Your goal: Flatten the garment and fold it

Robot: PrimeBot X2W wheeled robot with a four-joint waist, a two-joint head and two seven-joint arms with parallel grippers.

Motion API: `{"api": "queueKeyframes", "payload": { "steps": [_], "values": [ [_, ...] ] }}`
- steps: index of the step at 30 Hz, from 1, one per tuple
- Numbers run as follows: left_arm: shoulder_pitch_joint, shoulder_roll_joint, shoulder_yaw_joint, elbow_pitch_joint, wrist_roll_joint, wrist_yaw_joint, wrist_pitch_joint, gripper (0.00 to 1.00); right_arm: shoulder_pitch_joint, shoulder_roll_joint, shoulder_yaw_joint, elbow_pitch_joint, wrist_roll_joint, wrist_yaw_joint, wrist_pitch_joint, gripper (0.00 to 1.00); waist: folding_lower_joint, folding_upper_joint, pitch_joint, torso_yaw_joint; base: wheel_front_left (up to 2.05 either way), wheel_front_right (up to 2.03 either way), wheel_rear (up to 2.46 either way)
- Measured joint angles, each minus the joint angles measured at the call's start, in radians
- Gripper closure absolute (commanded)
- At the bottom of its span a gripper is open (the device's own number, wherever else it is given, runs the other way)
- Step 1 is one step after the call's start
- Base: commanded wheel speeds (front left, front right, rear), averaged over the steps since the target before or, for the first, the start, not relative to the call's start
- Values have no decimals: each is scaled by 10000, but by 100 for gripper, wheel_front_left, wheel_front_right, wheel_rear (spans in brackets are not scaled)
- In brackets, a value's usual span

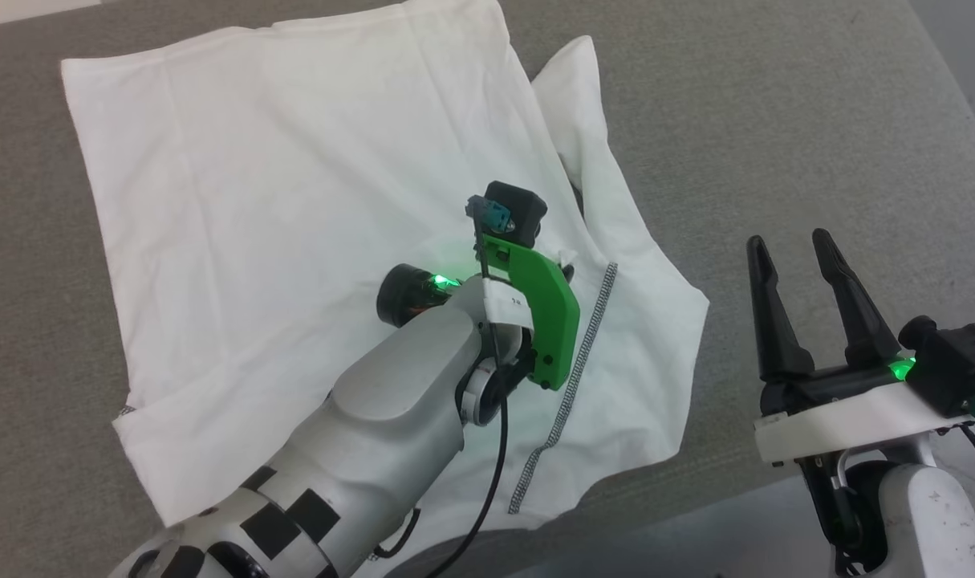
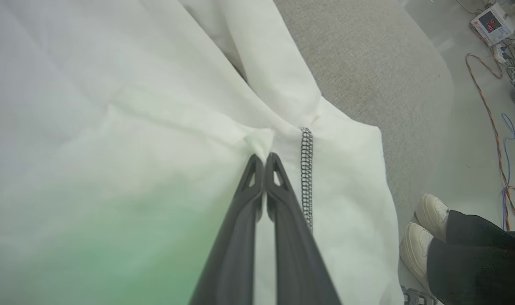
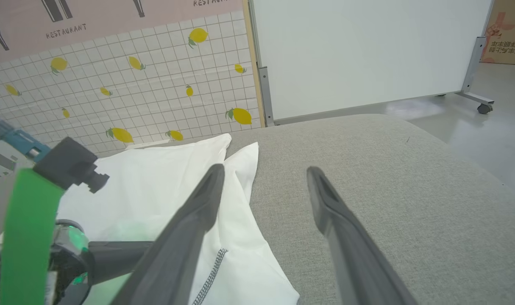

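The left wrist view is showing the garment (image 2: pixel 113 106) lying spread over a grey cushioned surface (image 2: pixel 367 63), mostly flat across its broad part but rumpled along the side nearer the robot's right. There a flap is doubling over itself beside a short line of dark zigzag stitching (image 2: pixel 306 169). Just beside that seam the left end effector (image 2: pixel 263 159) is pressing its two dark fingers together on a small raised peak of the white fabric, so it is clamped on the garment.

The right end effector (image 1: pixel 790 242) is standing apart from the cloth, over the bare surface near its edge. Its fingers are spread wide and holding nothing.

Judging from this, the flattening step is under way and folding has not begun. The next move is probably calling for the pinched peak to be let go. The idle right end effector may be needed to steady or take another edge.

In the head view the left arm's wrist and green bracket (image 1: pixel 547 313) are covering the pinch, and the pale forearm is hiding part of the near hem. How many layers are caught is impossible to tell. Neckline and sleeves are hard to make out, and the far edge is running off the top. A person's pale shoes (image 2: pixel 427 212) are showing beside the surface.
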Motion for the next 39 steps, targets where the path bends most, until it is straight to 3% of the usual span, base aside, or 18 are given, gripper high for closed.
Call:
{"api": "queueKeyframes", "payload": {
  "steps": [6,7,8,9,13,16,22,26,30,34,39],
  "values": [
    [-168,-2,-633,727,-226,-29,198,100,-112,-2,56,221,27,0,-174,0,0,0,265,-333,0,0,0],
    [-218,-4,-694,815,-330,-67,328,88,-116,0,56,253,27,0,-186,0,0,0,299,-361,0,0,0],
    [-283,-4,-757,869,-426,-92,441,27,-116,-2,48,278,27,0,-190,0,0,0,317,-374,0,0,0],
    [-378,-2,-871,941,-512,-128,587,0,-116,0,35,309,27,0,-222,0,0,0,325,-374,0,0,0],
    [-492,-90,-1127,965,-738,-349,648,0,-118,-4,-58,370,23,0,-259,0,0,0,276,-247,0,0,0],
    [-486,-190,-1151,817,-838,-437,123,0,-121,-2,-144,366,-17,0,-255,0,0,0,193,-78,0,0,0],
    [-506,-79,-422,353,-1014,-552,-2500,0,-132,0,-495,240,-311,0,17,0,0,0,-17,438,0,0,0],
    [-482,420,155,-65,-767,-543,-4305,0,-323,2,-792,201,-591,0,372,0,0,0,-165,891,0,0,0],
    [-37,1411,1120,-953,-261,-119,-4815,0,-885,0,-1095,337,-826,0,836,0,0,0,-285,1362,0,0,0],
    [1204,2309,3229,-3009,986,336,-4842,0,-1782,-107,-1398,807,-907,2,1296,0,0,0,-335,1845,0,0,0],
    [3156,2729,5407,-4811,2615,443,-4842,0,-3222,-631,-1801,2084,-811,0,1937,0,0,0,-270,2438,0,0,0]
  ]
}}
